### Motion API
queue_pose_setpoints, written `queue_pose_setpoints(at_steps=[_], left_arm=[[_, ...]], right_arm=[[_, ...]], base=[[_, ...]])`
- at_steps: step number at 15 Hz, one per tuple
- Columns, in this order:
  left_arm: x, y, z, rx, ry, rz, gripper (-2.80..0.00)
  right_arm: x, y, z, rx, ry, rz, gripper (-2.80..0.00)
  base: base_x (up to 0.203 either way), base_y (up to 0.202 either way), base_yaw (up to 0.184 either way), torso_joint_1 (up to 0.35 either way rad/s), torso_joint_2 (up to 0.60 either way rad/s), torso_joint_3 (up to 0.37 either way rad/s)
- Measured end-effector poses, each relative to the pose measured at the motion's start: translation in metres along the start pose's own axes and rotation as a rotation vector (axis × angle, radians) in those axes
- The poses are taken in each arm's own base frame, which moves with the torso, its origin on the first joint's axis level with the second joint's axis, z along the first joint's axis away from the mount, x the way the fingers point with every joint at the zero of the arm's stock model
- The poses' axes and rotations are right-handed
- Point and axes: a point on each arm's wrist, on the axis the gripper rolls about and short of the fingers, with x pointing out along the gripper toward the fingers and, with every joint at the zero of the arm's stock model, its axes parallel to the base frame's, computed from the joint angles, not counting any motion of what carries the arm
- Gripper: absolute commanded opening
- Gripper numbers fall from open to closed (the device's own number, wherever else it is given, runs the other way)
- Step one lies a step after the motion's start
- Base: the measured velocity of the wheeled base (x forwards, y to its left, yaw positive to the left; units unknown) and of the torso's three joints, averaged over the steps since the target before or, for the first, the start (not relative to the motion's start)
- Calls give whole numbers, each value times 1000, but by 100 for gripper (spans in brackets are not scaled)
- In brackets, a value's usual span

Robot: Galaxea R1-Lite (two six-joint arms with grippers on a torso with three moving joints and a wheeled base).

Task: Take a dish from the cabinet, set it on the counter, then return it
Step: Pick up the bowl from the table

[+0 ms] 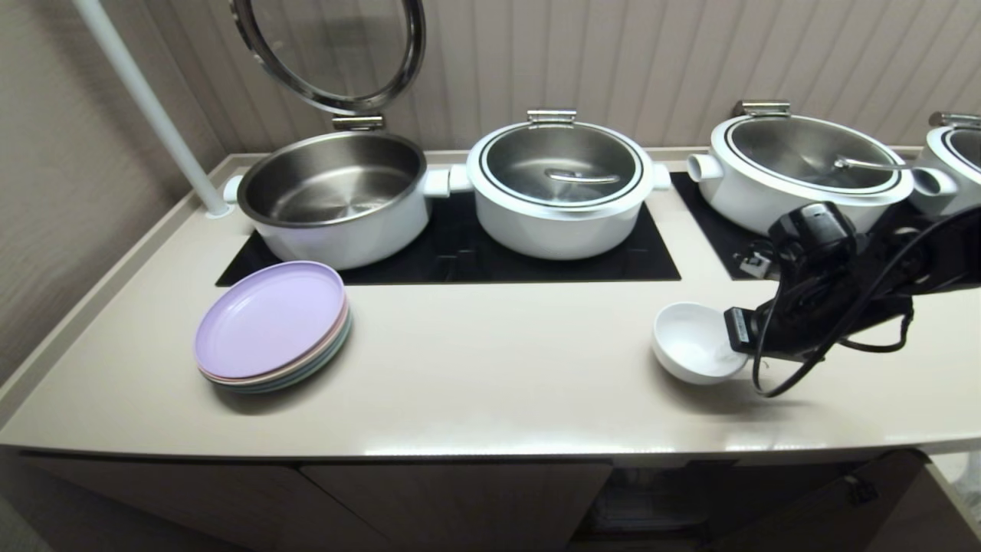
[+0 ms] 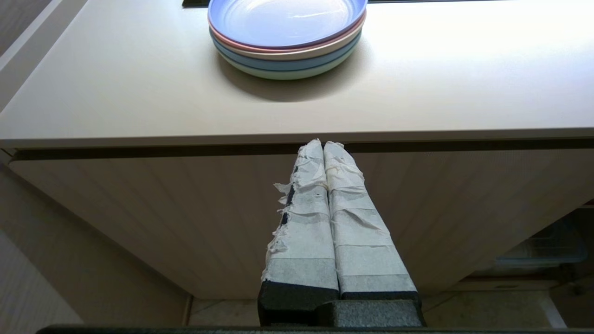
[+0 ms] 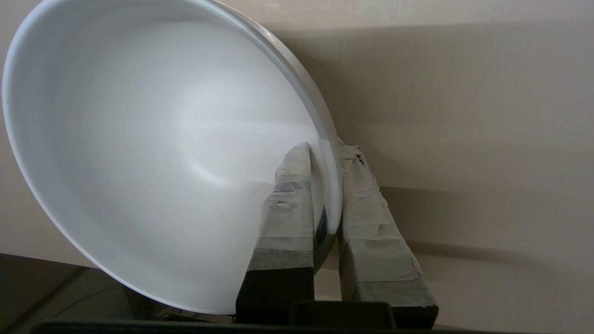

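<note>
While clamped on the dish (image 1: 693, 341) rim, right claw (image 1: 734, 330) over counter (image 1: 490, 383), left claw (image 2: 323, 147) together.

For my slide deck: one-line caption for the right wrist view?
Right gripper pinching the rim of the white bowl, one finger inside, one outside, over the beige counter.

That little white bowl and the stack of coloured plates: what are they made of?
The bowl looks like glazed ceramic: plain white, smooth, with soft glossy highlights inside. The plates look like matte plastic or melamine, judging by pastel colours and thin even rims, though I can't be sure.
</note>
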Motion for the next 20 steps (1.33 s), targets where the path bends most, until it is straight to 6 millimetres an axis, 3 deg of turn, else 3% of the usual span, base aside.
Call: queue_pose_setpoints(at_steps=[20], left_arm=[[0, 0, 0, 0, 0, 0, -280]], right_arm=[[-34, -5, -45, 120, -35, 10, -280]], base=[[0, 0, 0, 0, 0, 0]])
